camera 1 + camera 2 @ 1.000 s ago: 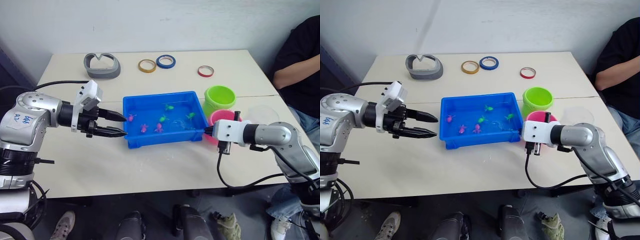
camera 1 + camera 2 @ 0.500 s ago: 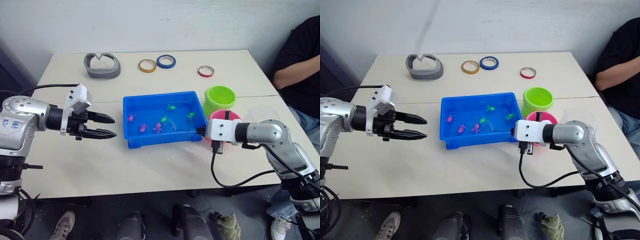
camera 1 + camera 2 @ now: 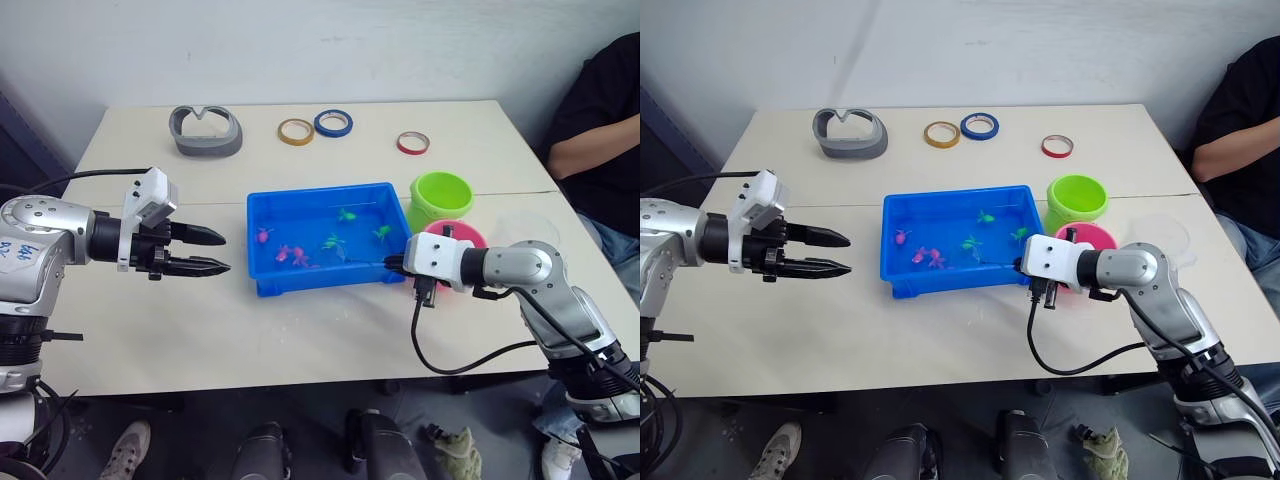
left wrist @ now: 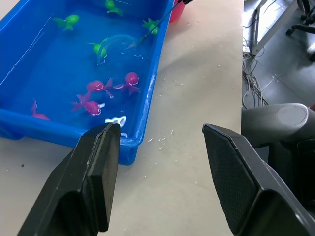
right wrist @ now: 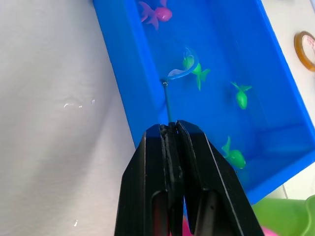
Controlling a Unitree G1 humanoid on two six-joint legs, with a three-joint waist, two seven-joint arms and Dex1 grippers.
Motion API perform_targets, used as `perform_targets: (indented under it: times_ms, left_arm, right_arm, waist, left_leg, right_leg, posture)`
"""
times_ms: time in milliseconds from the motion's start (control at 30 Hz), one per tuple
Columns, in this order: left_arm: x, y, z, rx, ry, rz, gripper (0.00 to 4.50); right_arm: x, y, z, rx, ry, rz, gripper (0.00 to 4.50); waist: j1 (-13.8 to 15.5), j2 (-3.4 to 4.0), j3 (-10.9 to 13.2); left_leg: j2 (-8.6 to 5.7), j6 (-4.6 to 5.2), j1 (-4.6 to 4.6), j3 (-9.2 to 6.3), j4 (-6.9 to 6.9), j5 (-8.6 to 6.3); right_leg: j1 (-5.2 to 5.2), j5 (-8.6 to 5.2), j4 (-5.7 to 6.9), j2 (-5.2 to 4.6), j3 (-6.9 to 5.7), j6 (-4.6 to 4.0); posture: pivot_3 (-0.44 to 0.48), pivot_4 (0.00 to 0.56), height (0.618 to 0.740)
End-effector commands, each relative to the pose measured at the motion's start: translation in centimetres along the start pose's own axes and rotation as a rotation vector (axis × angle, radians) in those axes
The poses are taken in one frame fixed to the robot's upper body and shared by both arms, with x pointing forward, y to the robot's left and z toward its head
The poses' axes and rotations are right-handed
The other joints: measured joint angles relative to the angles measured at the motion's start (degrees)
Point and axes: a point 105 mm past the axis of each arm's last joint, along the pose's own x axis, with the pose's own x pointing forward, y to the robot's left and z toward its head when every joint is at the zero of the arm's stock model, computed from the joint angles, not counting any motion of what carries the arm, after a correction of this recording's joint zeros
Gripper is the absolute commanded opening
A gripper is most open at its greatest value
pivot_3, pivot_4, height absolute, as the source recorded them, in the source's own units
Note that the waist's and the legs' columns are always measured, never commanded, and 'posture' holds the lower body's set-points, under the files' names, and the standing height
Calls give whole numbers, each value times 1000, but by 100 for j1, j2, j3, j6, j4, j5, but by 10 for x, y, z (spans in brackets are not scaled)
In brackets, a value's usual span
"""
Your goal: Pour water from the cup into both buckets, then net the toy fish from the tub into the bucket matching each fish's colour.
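The blue tub (image 3: 320, 189) sits mid-table holding water and several toy fish, pink ones (image 3: 290, 252) to its left and green ones (image 3: 347, 214) to its right. My right gripper (image 3: 397, 263) is at the tub's front right corner, shut on the thin handle of a small net (image 5: 179, 73) whose hoop lies in the water beside a green fish (image 5: 196, 68). Well left of the tub, my left gripper (image 3: 226, 252) hangs open and holds nothing. The lime green bucket (image 3: 440, 195) and the pink bucket (image 3: 462, 233) stand right of the tub. The clear cup (image 3: 525, 225) stands beyond them.
A grey curved holder (image 3: 204, 130) and three tape rolls, yellow (image 3: 294, 130), blue (image 3: 332, 123) and red (image 3: 411, 142), lie along the table's back. A person in black (image 3: 600, 110) sits at the right edge. My right arm's cable (image 3: 450, 360) loops over the table's front.
My left gripper drew back leftward from the tub and stays open. My right gripper slid left along the tub's front corner, sweeping the net through the water. The fish drifted.
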Motion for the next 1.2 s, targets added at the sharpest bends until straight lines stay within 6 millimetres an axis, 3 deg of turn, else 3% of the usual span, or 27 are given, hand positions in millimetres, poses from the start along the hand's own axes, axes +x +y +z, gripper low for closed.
perform_targets:
  times_ms: [33,300,633,1200]
  left_arm:
    - [-8,0,10,35,-19,19,2970]
    - [-9,-1,10,25,-27,14,2970]
    - [-13,0,9,14,-26,24,2970]
    - [-18,4,-1,15,16,55,2970]
  right_arm:
    - [-1,3,9,14,-29,18,0]
    - [0,4,20,212,-94,29,0]
    - [-2,-3,27,325,-131,10,0]
    - [2,-24,13,133,8,-105,0]
  waist:
    - [0,0,0]
    - [2,0,0]
    - [1,0,0]
    - [-10,1,1]
  left_leg:
    - [0,0,0,0,0,0]
    - [1,-1,0,-1,0,-1]
    - [1,-1,0,-2,-1,-2]
    - [1,-3,-1,0,-5,-3]
  right_leg:
    - [0,0,0,0,0,0]
    - [0,0,0,0,0,0]
    - [0,0,-1,-2,0,0]
    - [-5,-2,-2,-1,0,-3]
  posture:
    - [0,150,713]
    - [0,150,713]
    - [0,150,713]
    - [0,150,713]
